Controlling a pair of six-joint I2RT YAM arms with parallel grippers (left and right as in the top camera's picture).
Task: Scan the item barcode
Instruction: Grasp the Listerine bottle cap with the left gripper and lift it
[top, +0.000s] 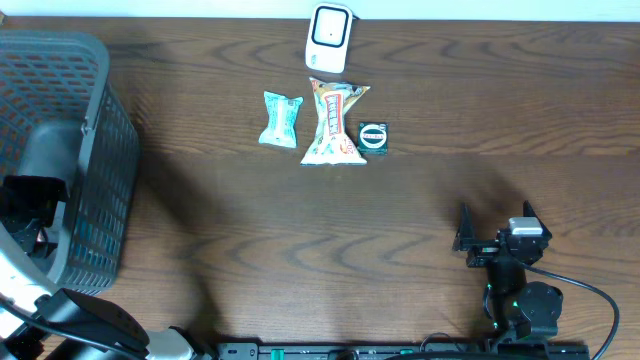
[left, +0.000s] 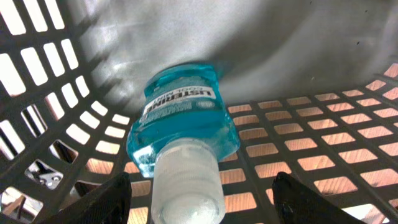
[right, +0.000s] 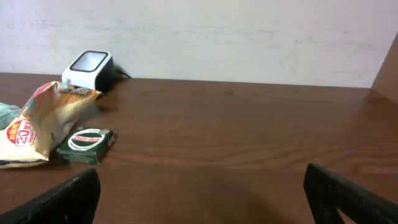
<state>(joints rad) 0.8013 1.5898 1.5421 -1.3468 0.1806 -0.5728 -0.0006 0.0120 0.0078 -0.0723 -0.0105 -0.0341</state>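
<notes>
A blue mouthwash bottle (left: 183, 115) with a frosted white cap (left: 186, 186) stands on the basket floor, cap towards the left wrist camera. My left gripper (left: 202, 180) is open down inside the basket. Its fingers (left: 109, 199) stand on either side of the cap with a gap on both sides. The white barcode scanner (top: 329, 37) stands at the table's far edge and also shows in the right wrist view, scanner (right: 90, 67). My right gripper (top: 496, 210) rests open near the front right of the table, with nothing between its fingers (right: 74, 199).
The grey mesh basket (top: 100, 150) fills the left side, its slotted walls (left: 37, 81) close around the left gripper. A teal packet (top: 281, 120), a snack bag (top: 335, 123) and a small green box (top: 373, 137) lie in front of the scanner.
</notes>
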